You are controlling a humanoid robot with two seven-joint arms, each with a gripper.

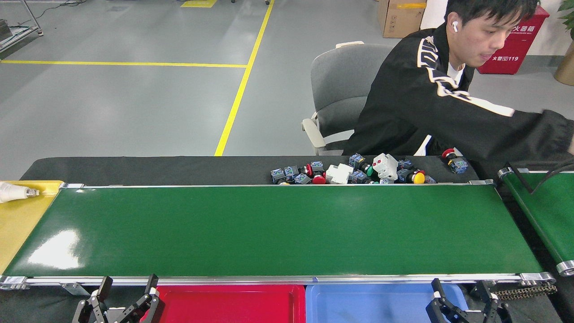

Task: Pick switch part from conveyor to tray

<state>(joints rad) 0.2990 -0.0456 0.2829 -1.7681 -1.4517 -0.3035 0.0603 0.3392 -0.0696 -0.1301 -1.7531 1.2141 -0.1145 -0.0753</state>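
Left gripper (128, 291), right gripper (462, 294) spread before conveyor (269, 233).

A glossy green belt with silver edge rails is shown by the conveyor (278, 229). Behind the conveyor, on a black cloth (134, 168), a heap of switch parts (358, 172) is seen in grey-blue, white, red, yellow and green. At the near edge of the conveyor, a red tray (233, 305) and a blue tray (372, 305) are placed side by side. At the left end of the conveyor a yellow surface (18, 220) is seen. Beyond the conveyor, a grey floor (134, 103) is crossed by yellow lines. A black jacket with white stripes is worn by the person (430, 98), seated on a grey chair (341, 85). Both grippers, left (123, 298) and right (462, 303), are black.
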